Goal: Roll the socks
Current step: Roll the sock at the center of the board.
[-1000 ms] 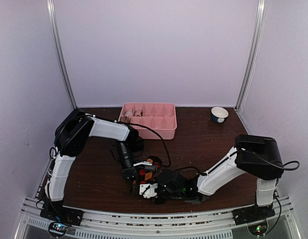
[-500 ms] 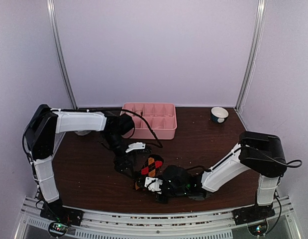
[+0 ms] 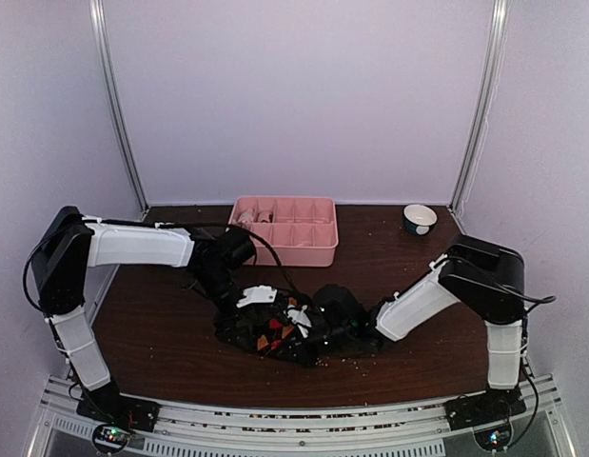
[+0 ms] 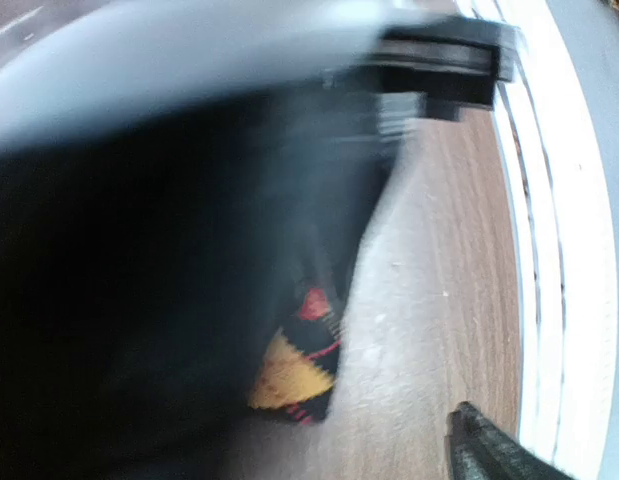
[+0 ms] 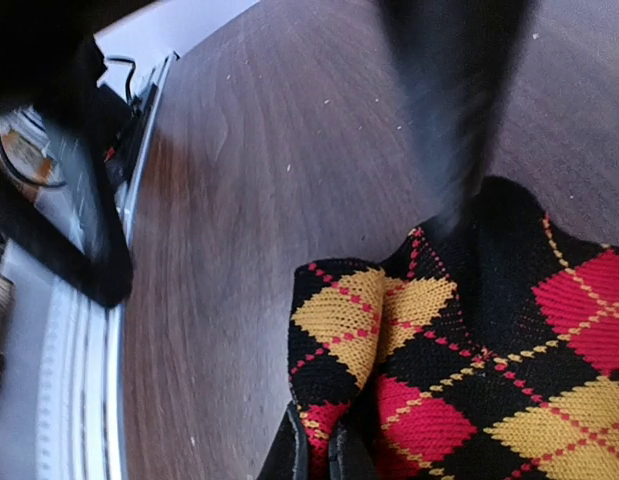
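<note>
Though half-hidden, sock (image 5: 469, 350) against right gripper (image 5: 317, 455)

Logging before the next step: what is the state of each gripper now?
Left gripper: cannot be told, its view is blurred.
Right gripper: closed on the black argyle sock.

A knitted sock (image 5: 459, 400), soft black cloth worked with red and yellow diamonds and fine stitched lines, lies bunched on a dark wood-grain counter (image 5: 269, 170), whose smooth surface has a soft sheen and a scatter of pale specks. A pink tray (image 3: 304, 255) looks like smooth, matt plastic. A small bowl (image 3: 420, 219) shows a glossy white inside. The left arm (image 3: 137, 245) and right arm (image 3: 413, 309) wear smooth white and black plastic shells. A pale metal rail (image 3: 275, 417) edges the counter.
</note>
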`<action>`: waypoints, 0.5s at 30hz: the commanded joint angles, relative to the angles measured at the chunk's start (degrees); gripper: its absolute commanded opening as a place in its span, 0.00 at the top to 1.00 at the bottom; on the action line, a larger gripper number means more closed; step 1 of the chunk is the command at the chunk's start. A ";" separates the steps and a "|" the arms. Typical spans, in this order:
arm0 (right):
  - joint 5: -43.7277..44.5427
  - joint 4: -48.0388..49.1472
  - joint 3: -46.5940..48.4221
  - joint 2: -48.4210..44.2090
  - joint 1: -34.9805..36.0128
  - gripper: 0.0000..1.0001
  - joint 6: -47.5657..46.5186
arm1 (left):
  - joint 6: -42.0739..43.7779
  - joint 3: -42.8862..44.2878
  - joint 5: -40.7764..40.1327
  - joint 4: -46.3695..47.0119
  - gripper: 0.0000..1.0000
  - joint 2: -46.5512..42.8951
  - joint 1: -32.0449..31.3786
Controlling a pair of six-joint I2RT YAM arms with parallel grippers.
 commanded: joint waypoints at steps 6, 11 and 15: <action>-6.15 -6.80 -1.16 10.61 -4.70 1.00 17.93 | 3.38 -5.88 -4.39 7.28 0.29 -4.28 -3.46; -7.73 -6.84 -0.47 11.90 -5.17 1.00 19.17 | 3.61 -8.09 -11.69 13.09 0.31 -4.68 -5.64; -7.69 -8.65 -0.34 11.98 -5.23 1.00 18.51 | 4.07 -6.66 -14.49 14.15 0.37 -2.58 -6.77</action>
